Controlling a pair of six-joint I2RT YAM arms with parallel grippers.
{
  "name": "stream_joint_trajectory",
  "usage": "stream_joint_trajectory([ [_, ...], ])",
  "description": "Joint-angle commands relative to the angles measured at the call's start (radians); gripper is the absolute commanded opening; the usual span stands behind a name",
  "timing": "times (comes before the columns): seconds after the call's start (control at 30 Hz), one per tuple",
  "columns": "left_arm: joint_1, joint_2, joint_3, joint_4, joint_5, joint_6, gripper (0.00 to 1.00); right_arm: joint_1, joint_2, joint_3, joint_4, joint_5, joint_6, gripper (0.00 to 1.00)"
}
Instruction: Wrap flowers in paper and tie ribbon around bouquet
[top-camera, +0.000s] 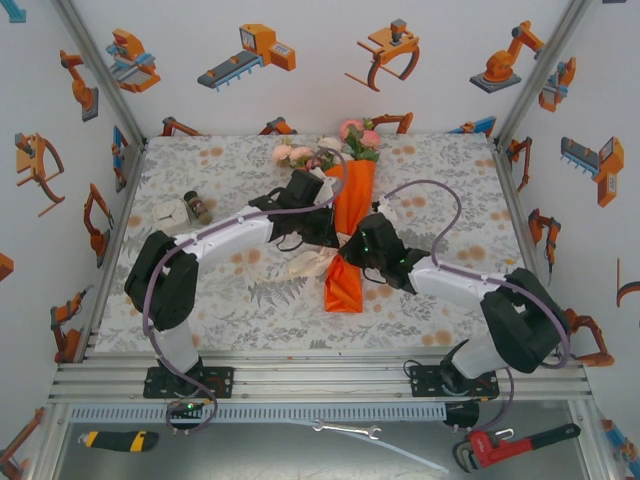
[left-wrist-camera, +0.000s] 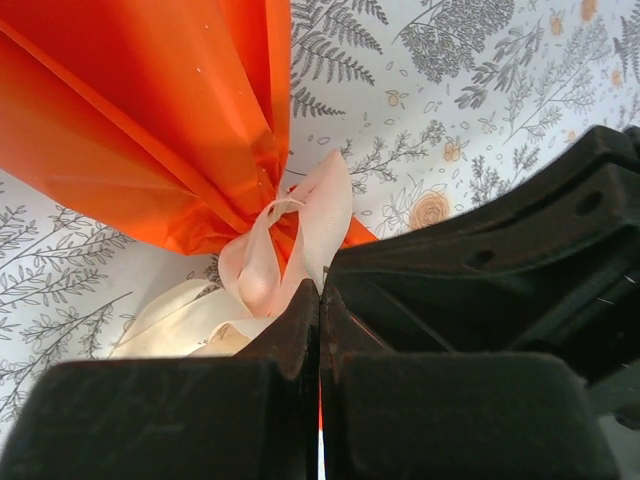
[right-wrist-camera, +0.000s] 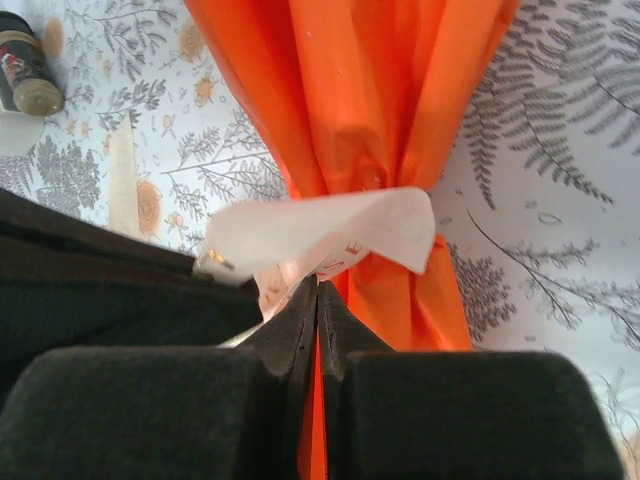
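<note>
Bouquet (top-camera: 355, 195) lies mid table (top-camera: 240, 300), flowers (top-camera: 352, 130) toward the far edge. Left gripper (left-wrist-camera: 320, 300) and right gripper (right-wrist-camera: 316, 292) are both clenched on the ribbon (right-wrist-camera: 330, 230) at its waist.

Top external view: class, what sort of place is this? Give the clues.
Probably a robot lab test cell, not a florist's: white walls with robot stickers, a left arm and right arm bolted to an aluminium rail, and a pipe wrench and utility knife lying below.
</note>
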Motion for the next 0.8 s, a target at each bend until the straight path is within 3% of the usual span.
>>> stream_joint_trajectory([
  [0.0, 0.008, -0.069, -0.037, 0.033, 0.061, -0.053, 0.04, 0.003, 0.039, -0.003, 0.184, 0.018, -0.058, 0.07],
  [0.1, 0.006, -0.084, -0.089, 0.081, 0.086, -0.108, 0.06, -0.003, 0.068, -0.021, 0.266, 0.036, -0.073, 0.07],
  [0.2, 0.002, -0.100, -0.150, 0.138, 0.083, -0.135, 0.16, -0.007, 0.063, -0.033, 0.281, 0.062, -0.127, 0.09],
  [0.33, 0.005, -0.122, -0.162, 0.127, 0.057, -0.073, 0.36, -0.014, 0.037, -0.085, 0.326, 0.053, -0.183, 0.10],
  [0.4, 0.008, -0.137, -0.153, 0.113, 0.052, -0.034, 0.38, -0.018, 0.023, -0.110, 0.344, 0.035, -0.203, 0.11],
  [0.57, 0.012, -0.146, -0.133, 0.114, 0.096, 0.029, 0.37, -0.020, -0.050, -0.174, 0.346, -0.033, -0.219, 0.26],
  [0.77, 0.012, -0.108, -0.138, 0.129, 0.120, 0.006, 0.22, -0.020, -0.199, -0.189, 0.142, -0.061, -0.144, 0.30],
])
